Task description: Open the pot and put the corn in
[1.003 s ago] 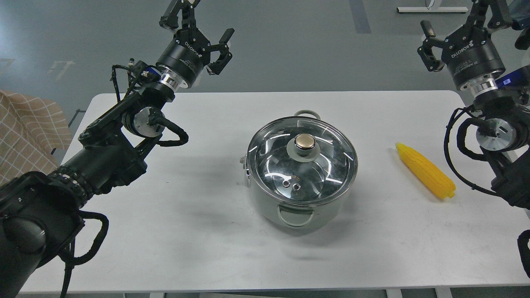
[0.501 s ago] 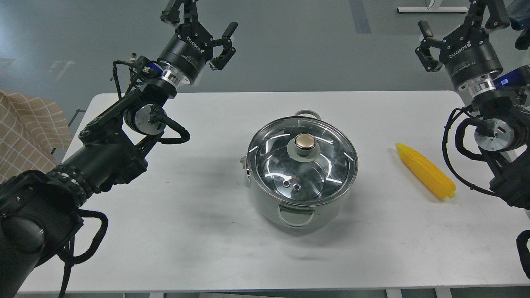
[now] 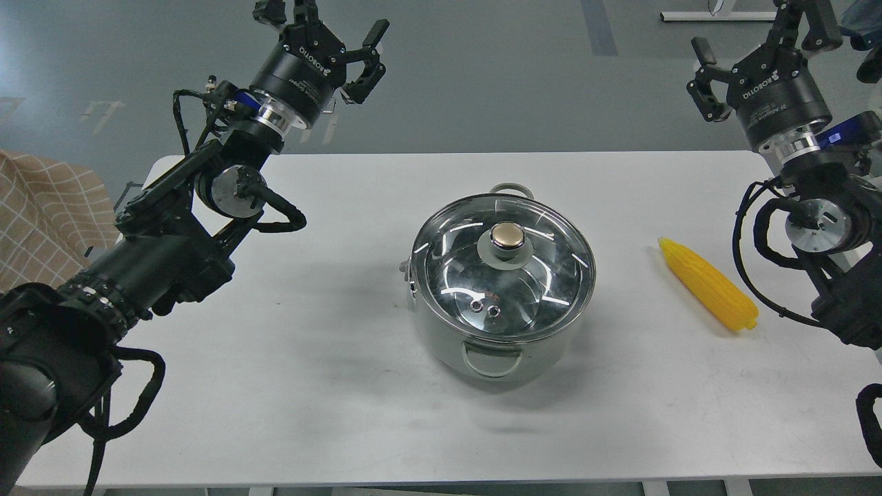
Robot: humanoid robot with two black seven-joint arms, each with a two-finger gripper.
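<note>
The shiny steel pot (image 3: 482, 348) stands in the middle of the white table (image 3: 331, 386), closed by a flat glass lid (image 3: 544, 275) with a brass-coloured knob (image 3: 507, 237). The yellow corn (image 3: 708, 284) lies on the table to the right of the pot, tapered end pointing away from me. My left gripper (image 3: 324, 27) is open and empty, raised above the table's far left edge. My right gripper (image 3: 758, 31) is open and empty, raised above the far right corner, beyond the corn.
A checked beige cloth (image 3: 41, 213) lies off the table's left side. Grey floor lies beyond the far edge. My right arm's forearm (image 3: 827, 227) hangs just right of the corn.
My left gripper has moved up and a little to the left. My right gripper has moved slightly to the left. The pot, lid and corn have not moved.
</note>
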